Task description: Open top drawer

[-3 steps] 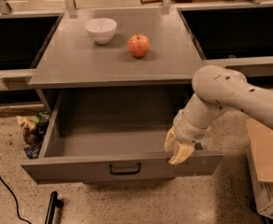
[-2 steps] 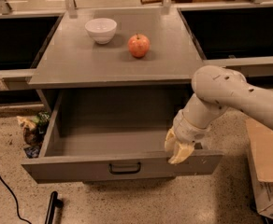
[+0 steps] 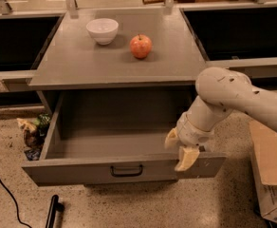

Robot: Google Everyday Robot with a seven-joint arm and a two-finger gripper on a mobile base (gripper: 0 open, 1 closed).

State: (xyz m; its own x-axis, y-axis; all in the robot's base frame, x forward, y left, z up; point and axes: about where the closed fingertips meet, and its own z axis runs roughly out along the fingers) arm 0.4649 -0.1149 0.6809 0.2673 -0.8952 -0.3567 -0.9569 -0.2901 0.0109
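The top drawer (image 3: 81, 172) is a wide grey drawer pulled far out from under the grey counter (image 3: 81, 70). Its deep box is bare inside, and a small black loop handle (image 3: 126, 170) sits at the middle of its front. My gripper (image 3: 179, 148) is at the right part of the drawer's front edge, well to the right of the handle. Its yellowish fingers are apart. One fingertip (image 3: 170, 138) is inside the box, and the other fingertip (image 3: 187, 158) is over the front panel. The other drawers are hidden below.
A white bowl (image 3: 102, 30) and a red apple (image 3: 141, 46) stand on the counter. A cardboard box (image 3: 271, 172) is on the floor at the right. Crumpled wrappers (image 3: 33, 132) lie at the left, and a black cable and a black tool (image 3: 53, 212) lie in front.
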